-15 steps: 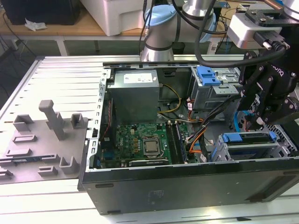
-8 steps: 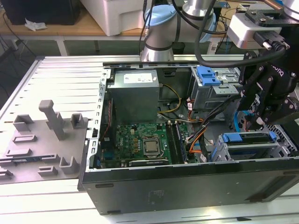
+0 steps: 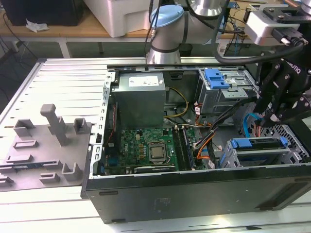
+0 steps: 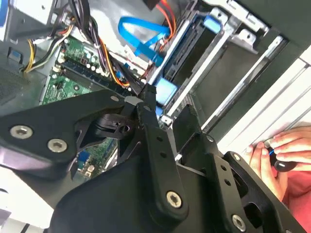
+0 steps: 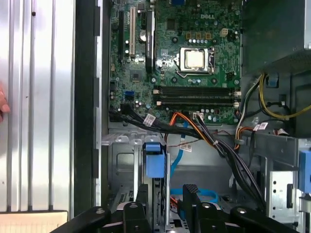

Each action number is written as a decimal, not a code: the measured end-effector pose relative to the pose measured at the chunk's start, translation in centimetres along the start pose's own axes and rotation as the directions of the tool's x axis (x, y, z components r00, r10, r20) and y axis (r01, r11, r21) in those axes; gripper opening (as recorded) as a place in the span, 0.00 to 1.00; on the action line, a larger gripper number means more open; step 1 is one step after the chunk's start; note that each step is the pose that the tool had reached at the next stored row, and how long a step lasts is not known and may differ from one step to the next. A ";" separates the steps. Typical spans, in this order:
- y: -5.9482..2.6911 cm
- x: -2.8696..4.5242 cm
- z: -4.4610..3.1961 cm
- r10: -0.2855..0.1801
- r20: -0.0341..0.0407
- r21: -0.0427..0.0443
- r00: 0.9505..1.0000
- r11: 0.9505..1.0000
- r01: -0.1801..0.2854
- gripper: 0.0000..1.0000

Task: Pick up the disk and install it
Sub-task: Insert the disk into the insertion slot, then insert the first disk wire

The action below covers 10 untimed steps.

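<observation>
The disk [image 3: 257, 144] sits in the lower drive cage at the case's front corner, on the exterior view's right, its blue side rail on top. In both wrist views its blue rail end [image 5: 154, 162] shows just ahead of my fingers, with the dark body [image 4: 187, 58] running along the cage. My gripper [image 3: 266, 119] hangs right above the disk. Its black fingers [image 5: 141, 206] stand apart on either side of the disk's edge, open, with nothing clamped between them. From the second wrist view the gripper [image 4: 167, 114] is just short of the blue end.
The open computer case [image 3: 194, 191] holds a motherboard [image 3: 146, 148], a grey power-supply box [image 3: 140, 97] and cable bundles [image 5: 214, 138] close to the cage. A bare blue bracket [image 3: 216, 77] tops the upper cage. A person's hand [image 4: 282, 150] rests outside the case wall.
</observation>
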State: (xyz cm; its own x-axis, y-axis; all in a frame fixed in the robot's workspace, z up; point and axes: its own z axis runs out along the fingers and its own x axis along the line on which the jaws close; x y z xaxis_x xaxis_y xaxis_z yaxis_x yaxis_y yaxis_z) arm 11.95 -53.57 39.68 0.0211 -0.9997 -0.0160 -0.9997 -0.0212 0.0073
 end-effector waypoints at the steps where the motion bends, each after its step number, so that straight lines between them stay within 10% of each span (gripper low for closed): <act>1: -0.45 -0.10 0.03 0.006 0.000 0.000 1.000 1.000 -0.006 0.42; 6: -1.39 -0.33 0.16 0.046 -0.001 0.001 0.999 0.999 -0.046 0.42; 10: -1.79 -0.59 0.25 0.059 -0.016 0.002 0.998 0.998 -0.059 0.42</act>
State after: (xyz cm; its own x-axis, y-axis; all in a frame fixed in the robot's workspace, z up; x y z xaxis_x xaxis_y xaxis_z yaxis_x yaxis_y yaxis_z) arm 13.73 -52.94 39.42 -0.0379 -0.9993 0.0008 -0.9993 0.0380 0.0067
